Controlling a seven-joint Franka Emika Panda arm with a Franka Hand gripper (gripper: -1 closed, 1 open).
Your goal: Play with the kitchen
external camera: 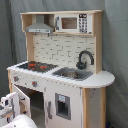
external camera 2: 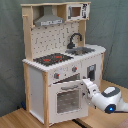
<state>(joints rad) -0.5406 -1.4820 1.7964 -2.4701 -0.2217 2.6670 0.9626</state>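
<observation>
The kitchen (external camera: 60, 75) is a tall white and pale-wood toy unit with a black-red hob (external camera: 34, 65), grey hood (external camera: 40, 26), sink (external camera: 72, 74), black faucet (external camera: 85, 57) and small microwave (external camera: 72, 22). In the second exterior view the kitchen (external camera 2: 60, 65) faces me, and its windowed oven door (external camera 2: 66, 98) stands slightly ajar. My gripper (external camera 2: 88, 86) is at the door's right edge, just below the knob panel. In the first exterior view the oven door (external camera: 22, 100) swings outward, and the gripper (external camera: 7, 104) is beside it at the lower left.
A grey curtain (external camera 2: 112, 30) hangs behind the kitchen. The unit stands on a wooden floor (external camera 2: 20, 120). A narrow cupboard door with a dark window (external camera: 62, 106) sits beside the oven. My white arm (external camera 2: 110, 99) reaches in from the second exterior view's right.
</observation>
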